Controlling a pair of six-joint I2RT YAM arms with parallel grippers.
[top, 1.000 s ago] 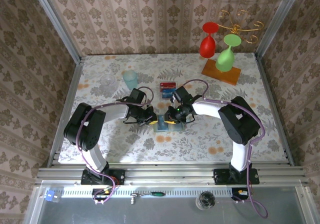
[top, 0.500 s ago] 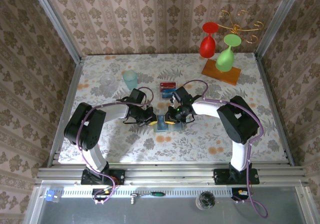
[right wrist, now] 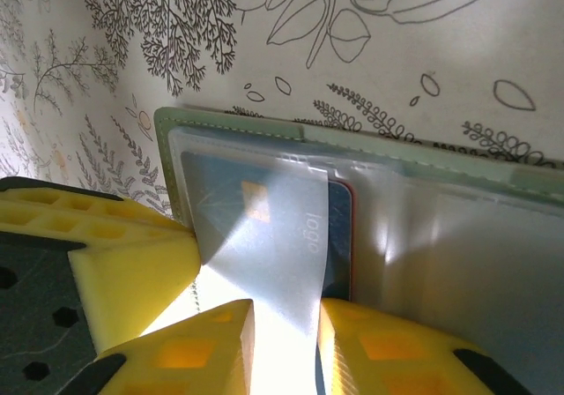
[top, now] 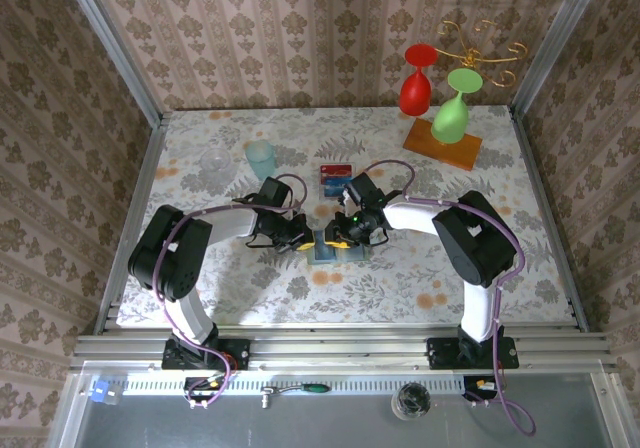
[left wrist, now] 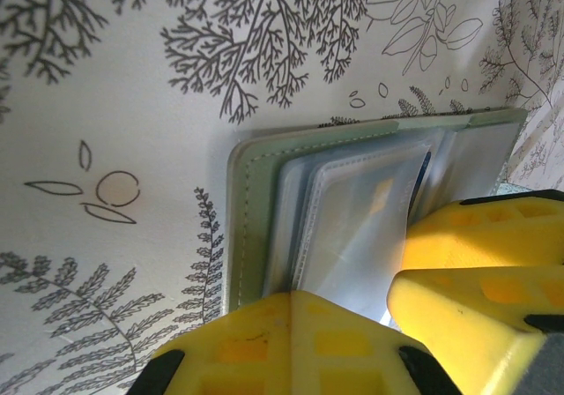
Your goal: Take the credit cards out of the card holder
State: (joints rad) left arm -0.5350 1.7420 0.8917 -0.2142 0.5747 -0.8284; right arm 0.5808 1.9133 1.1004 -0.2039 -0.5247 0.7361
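Well, one card holder (top: 328, 252) mid-table (top: 400, 290), well clear of edges. Left pincer (left wrist: 388, 302) clenched on its sleeves; right pincer (right wrist: 282, 329) straddles one card (right wrist: 264, 227), grip unclear.

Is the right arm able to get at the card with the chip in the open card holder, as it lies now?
Probably yes. The card sticks out of its clear sleeve in the card holder, and its free end reaches between the right arm's jaws. The sleeve still covers most of it.

Robot lab cell: wallpapered panels (top: 300, 38), aluminium frame (top: 340, 346).
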